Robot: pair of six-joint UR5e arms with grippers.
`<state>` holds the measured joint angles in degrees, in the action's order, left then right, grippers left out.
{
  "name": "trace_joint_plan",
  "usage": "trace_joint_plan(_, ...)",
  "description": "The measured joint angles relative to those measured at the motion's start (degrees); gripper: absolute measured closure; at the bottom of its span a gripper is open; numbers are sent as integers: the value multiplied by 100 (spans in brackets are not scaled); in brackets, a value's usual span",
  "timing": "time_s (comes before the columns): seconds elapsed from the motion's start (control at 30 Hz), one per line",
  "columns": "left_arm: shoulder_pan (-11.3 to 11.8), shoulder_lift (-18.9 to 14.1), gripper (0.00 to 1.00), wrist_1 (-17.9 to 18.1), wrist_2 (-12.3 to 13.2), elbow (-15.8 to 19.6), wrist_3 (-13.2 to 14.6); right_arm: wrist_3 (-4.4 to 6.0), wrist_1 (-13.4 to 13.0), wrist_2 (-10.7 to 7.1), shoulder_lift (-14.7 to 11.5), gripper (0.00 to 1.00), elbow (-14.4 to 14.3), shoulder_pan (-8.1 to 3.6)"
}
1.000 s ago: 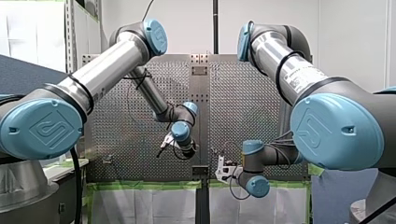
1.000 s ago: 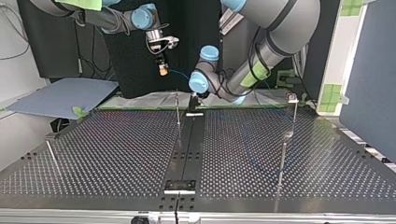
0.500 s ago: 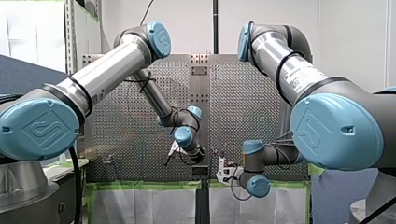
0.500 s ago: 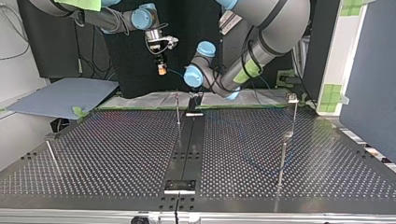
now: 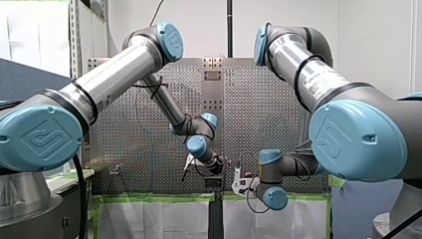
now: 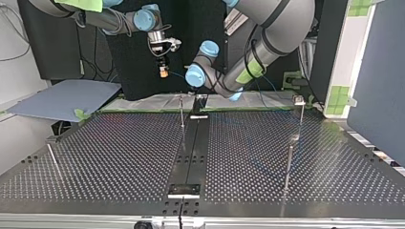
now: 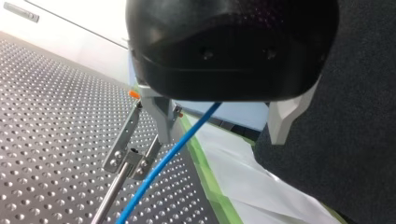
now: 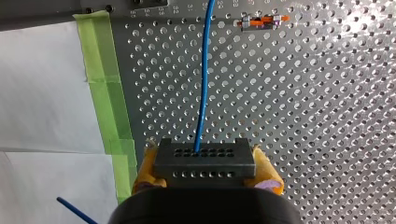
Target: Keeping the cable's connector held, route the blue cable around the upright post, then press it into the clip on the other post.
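Observation:
The blue cable [image 8: 201, 98] runs out of a dark perforated connector [image 8: 205, 158], and my right gripper [image 8: 208, 170] is shut on that connector with its yellow pads. In the top view this gripper [image 6: 163, 71] hangs above the table's far edge. My left gripper [image 7: 220, 140] is open, and the blue cable [image 7: 177, 140] passes loosely between its fingers, nearer the grey finger [image 7: 161, 121]. Just beyond that finger stands a post with a metal clip [image 7: 126, 156]. In the top view my left gripper [image 6: 200, 98] sits low beside the thin middle post [image 6: 182, 112].
Two posts topped with clips stand at the top view's right, and another post [image 6: 53, 160] at its left. Green tape [image 8: 109, 98] edges the perforated table [image 6: 119, 157]. A small orange clip [image 8: 261, 21] lies ahead of my right gripper.
My left arm has swung toward my right gripper, leftward in the top view and lower right in the front view. My right gripper has barely moved.

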<state>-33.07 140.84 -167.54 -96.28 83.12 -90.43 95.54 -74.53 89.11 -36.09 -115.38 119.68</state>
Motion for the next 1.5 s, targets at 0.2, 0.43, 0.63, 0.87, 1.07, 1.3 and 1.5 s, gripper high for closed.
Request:
trace_joint_plan(0.2,-37,0,0,9,-86,0,23,-20,36,15,0,100,1,-10)
trace_joint_plan(0.43,-51,-1,74,3,-114,0,25,-24,43,15,1,100,2,-12)
trace_joint_plan(0.63,-59,-1,98,8,-384,0,-9,-25,42,13,1,100,4,-23)
trace_joint_plan(0.87,-77,2,98,13,-574,0,-19,-24,48,10,0,100,9,-42)
trace_joint_plan(1.07,-102,3,98,140,-675,0,-28,-10,85,11,0,100,61,-75)
trace_joint_plan(1.3,-152,6,98,490,-701,0,-158,-28,327,44,0,100,227,-149)
trace_joint_plan(1.5,-157,13,98,770,-709,0,-303,-36,497,53,0,100,362,-231)
